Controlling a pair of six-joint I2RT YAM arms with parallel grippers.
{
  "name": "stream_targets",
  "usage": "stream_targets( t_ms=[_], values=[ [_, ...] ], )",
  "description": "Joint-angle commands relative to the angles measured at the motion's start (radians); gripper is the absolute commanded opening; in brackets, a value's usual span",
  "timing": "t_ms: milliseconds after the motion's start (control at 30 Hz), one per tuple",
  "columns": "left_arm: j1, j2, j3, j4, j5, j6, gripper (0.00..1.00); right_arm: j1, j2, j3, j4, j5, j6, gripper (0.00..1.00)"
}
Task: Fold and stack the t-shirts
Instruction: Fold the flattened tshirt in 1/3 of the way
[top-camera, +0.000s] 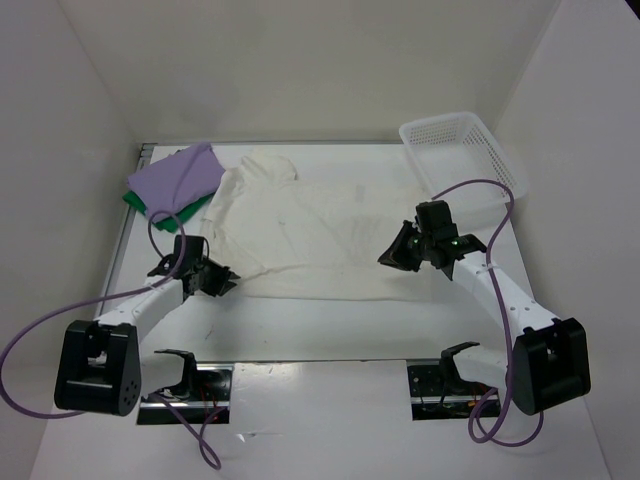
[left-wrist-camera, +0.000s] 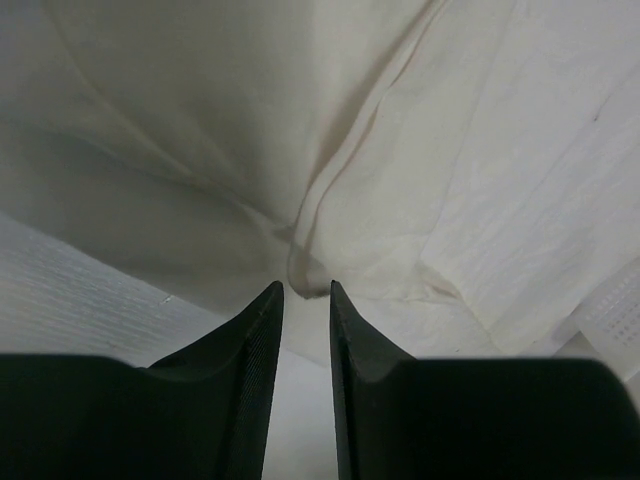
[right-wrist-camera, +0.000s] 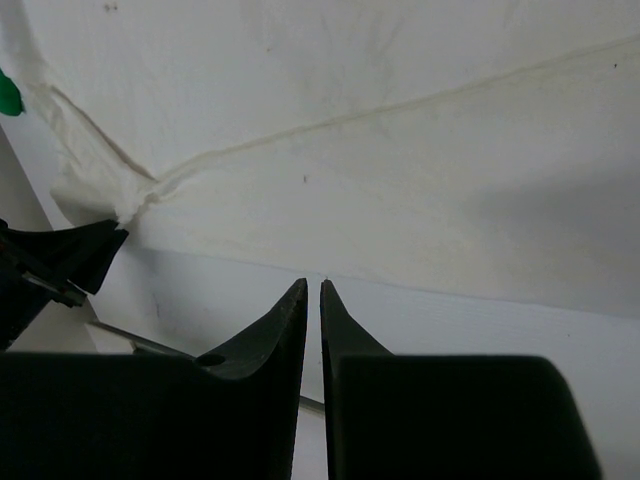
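A cream t-shirt (top-camera: 320, 225) lies spread flat across the middle of the table. At the back left a folded lavender t-shirt (top-camera: 175, 176) rests on a green t-shirt (top-camera: 160, 208). My left gripper (top-camera: 230, 281) sits at the cream shirt's near left corner. In the left wrist view that gripper (left-wrist-camera: 307, 288) is open with nothing between the fingers, and a rolled cloth corner (left-wrist-camera: 305, 262) lies just past the tips. My right gripper (top-camera: 385, 259) hovers at the shirt's near right part. In its own view the right gripper (right-wrist-camera: 313, 284) is open by a narrow gap, empty, at the hem (right-wrist-camera: 420, 270).
A white mesh basket (top-camera: 462, 150) stands at the back right, behind the right arm. White walls close in the table on the left, back and right. Purple cables loop off both arms. The left gripper (right-wrist-camera: 60, 262) shows in the right wrist view at the left.
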Motion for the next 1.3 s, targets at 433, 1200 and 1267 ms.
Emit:
stream_targets(
  t_ms=[433, 1200, 1267],
  values=[
    [-0.028, 0.082, 0.099, 0.072, -0.006, 0.007, 0.04, -0.001, -0.026, -0.011, 0.023, -0.009, -0.024, 0.16],
    [-0.237, 0.522, 0.552, 0.09, -0.089, 0.173, 0.0, -0.001, -0.008, -0.011, 0.032, -0.018, -0.024, 0.16],
    [-0.237, 0.551, 0.564, 0.09, -0.089, 0.173, 0.05, -0.001, -0.008, -0.011, 0.032, -0.018, -0.024, 0.16]
  ],
)
